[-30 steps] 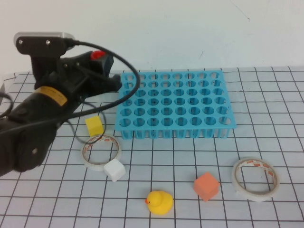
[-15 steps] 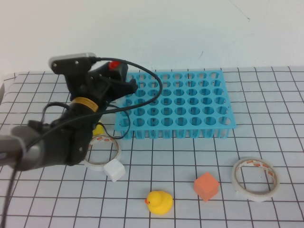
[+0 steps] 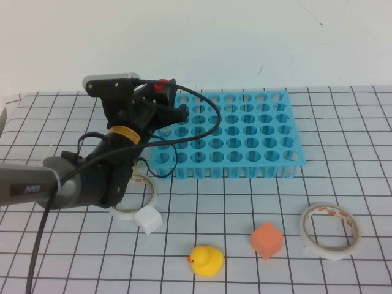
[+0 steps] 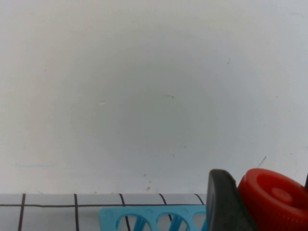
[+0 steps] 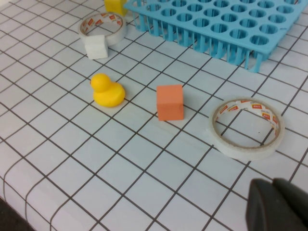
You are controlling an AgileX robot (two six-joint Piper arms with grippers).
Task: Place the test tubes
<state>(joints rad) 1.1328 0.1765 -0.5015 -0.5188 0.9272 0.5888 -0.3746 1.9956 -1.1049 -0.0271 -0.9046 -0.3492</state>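
One tube (image 3: 161, 86): gripped by the left gripper. The red cap is uppermost and the body is hidden by the fingers. It is located above the far left part of the rack.
Rack (image 3: 228, 131): blue, with rows of round wells. It is set on the table's far half, just right of the left arm.
Left gripper (image 3: 168, 110): raised over the rack's left edge. The fingers are closed on the tube, just below the cap. In the left wrist view one black finger (image 4: 222, 202) is seen against the cap.
Right gripper (image 5: 278, 204): shown only in the right wrist view, above the table's near right area, near the right tape. The fingers are pressed together and nothing is held.
Left tape (image 3: 138, 195): laid flat in front of the rack's near left corner, partly covered by the left arm.
White cube (image 3: 147, 218): touching the left tape's near rim.
Yellow cube (image 5: 115, 5): shown only in the right wrist view, just beyond the left tape, beside the rack's corner.
Duck (image 3: 205, 261): yellow, close to the near edge, between the white cube and the orange cube.
Orange cube (image 3: 266, 240): near the duck, on its right.
Right tape (image 3: 329, 229): laid flat, right of the orange cube and apart from it.
Table (image 3: 343, 122): white, marked with a black grid.
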